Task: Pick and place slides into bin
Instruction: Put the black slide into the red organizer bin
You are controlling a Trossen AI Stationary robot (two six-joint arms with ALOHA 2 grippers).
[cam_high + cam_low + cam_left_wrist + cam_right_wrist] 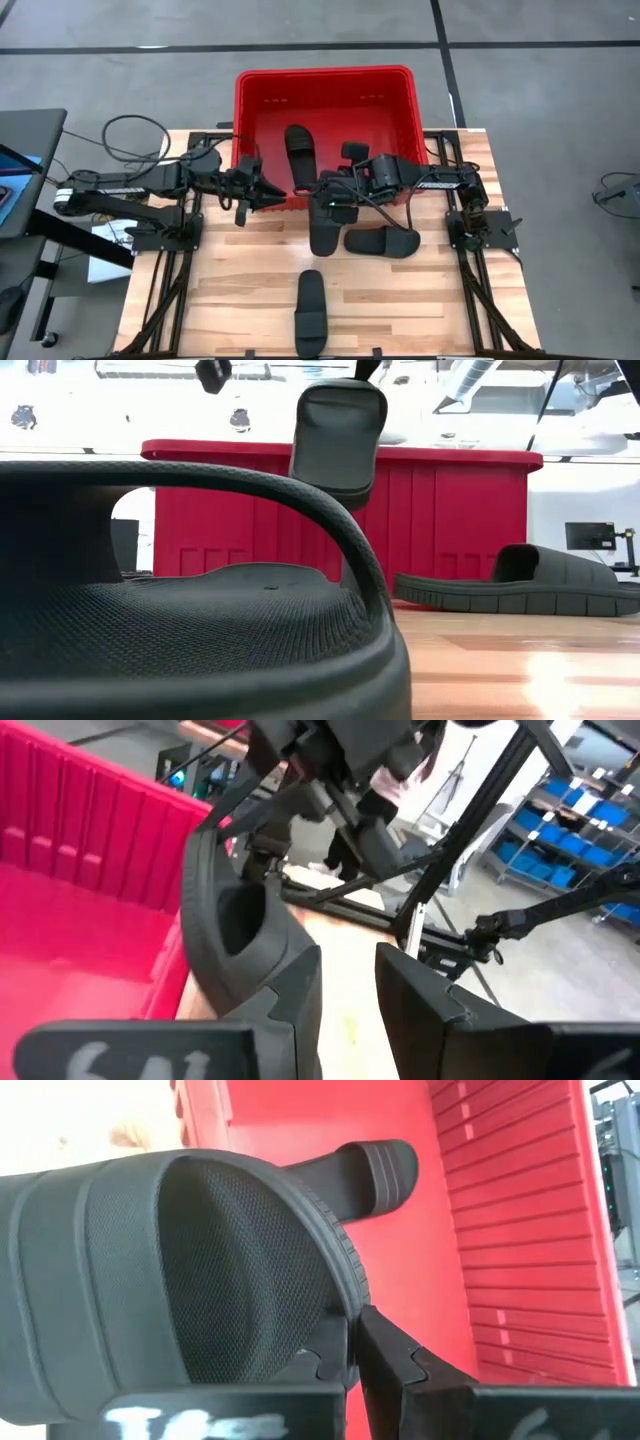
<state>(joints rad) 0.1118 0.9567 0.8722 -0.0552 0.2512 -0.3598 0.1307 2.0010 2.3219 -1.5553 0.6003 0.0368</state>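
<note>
My right gripper (332, 198) is shut on a black slide (325, 228), held above the table just in front of the red bin (250, 110). The low view shows this slide (338, 440) in the air before the bin wall. A second slide (298, 155) lies inside the bin. A third (382, 241) lies flat on the table by the held one. A fourth (310, 312) lies at the near edge. My left gripper (272, 192) is open and empty by the bin's front wall, left of the held slide. My right gripper pinches the slide's end rim (347, 1320) between its two fingers, beyond the strap (90, 1270) opening. The fingers (395, 1370) come from the table's right. The slide hangs below them, lifted clear of the table (338, 440).
The bin's front wall (440, 520) stands right behind the held slide. The near slide (200, 620) fills the front of the low view. Bare wood (240, 280) lies left of the near slide. A person stands in the room beyond the table (385, 790).
</note>
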